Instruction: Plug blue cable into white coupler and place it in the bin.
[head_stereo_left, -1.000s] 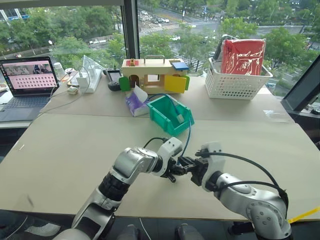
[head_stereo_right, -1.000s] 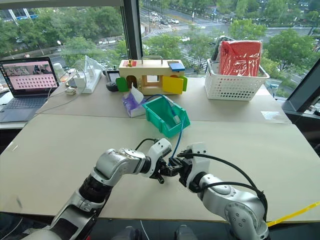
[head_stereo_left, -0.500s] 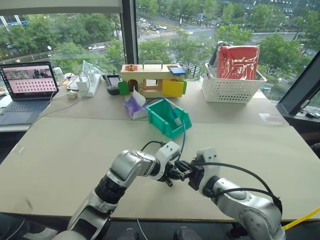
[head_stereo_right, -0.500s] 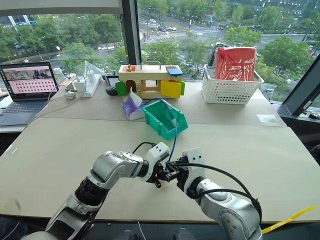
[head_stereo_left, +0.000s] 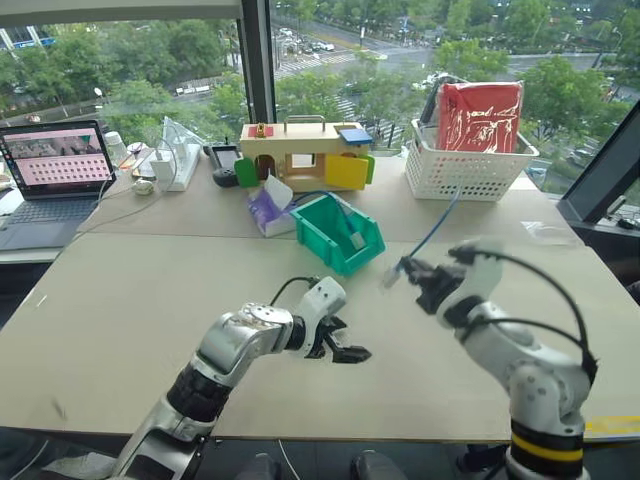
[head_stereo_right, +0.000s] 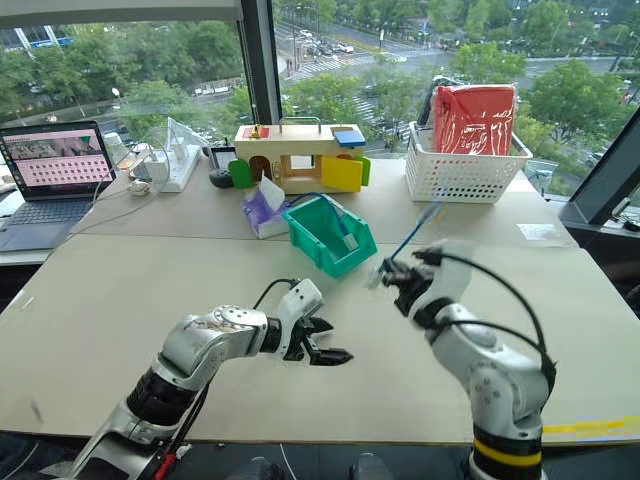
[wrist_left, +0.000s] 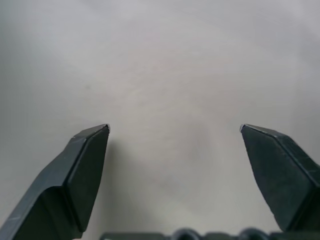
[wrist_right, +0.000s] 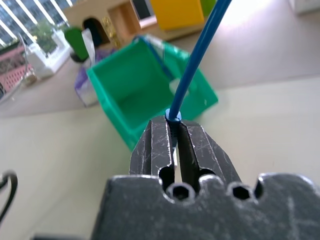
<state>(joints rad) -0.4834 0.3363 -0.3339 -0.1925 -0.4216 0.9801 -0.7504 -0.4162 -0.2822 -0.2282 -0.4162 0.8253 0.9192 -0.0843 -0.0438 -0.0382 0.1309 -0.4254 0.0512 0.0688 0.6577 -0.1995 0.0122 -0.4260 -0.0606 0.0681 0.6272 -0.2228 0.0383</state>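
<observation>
My right gripper (head_stereo_left: 405, 268) is raised above the table, to the right of the teal bin (head_stereo_left: 338, 232), and is shut on the end of the blue cable (wrist_right: 172, 119). The thin cable (head_stereo_left: 432, 228) swings up and away from the fingertips, free in the air. A small pale blur (head_stereo_left: 389, 279) sits at those fingertips; I cannot tell if it is the white coupler. In the right wrist view the bin (wrist_right: 145, 87) lies ahead, another blue cable with a white end inside it. Lower, near the table's middle, my left gripper (head_stereo_left: 346, 351) stands open with nothing between its fingers (wrist_left: 82, 165).
A white lattice basket (head_stereo_left: 462, 168) holding a red bag stands at the back right. A wooden toy house (head_stereo_left: 305, 155) and a purple packet (head_stereo_left: 268, 208) are behind the bin. A laptop (head_stereo_left: 55, 165) sits at the far left. Windows close off the back.
My left gripper has opened and let go, staying low. My right gripper has risen and moved right and forward, carrying the cable end away; the cable now swings up in the air.
</observation>
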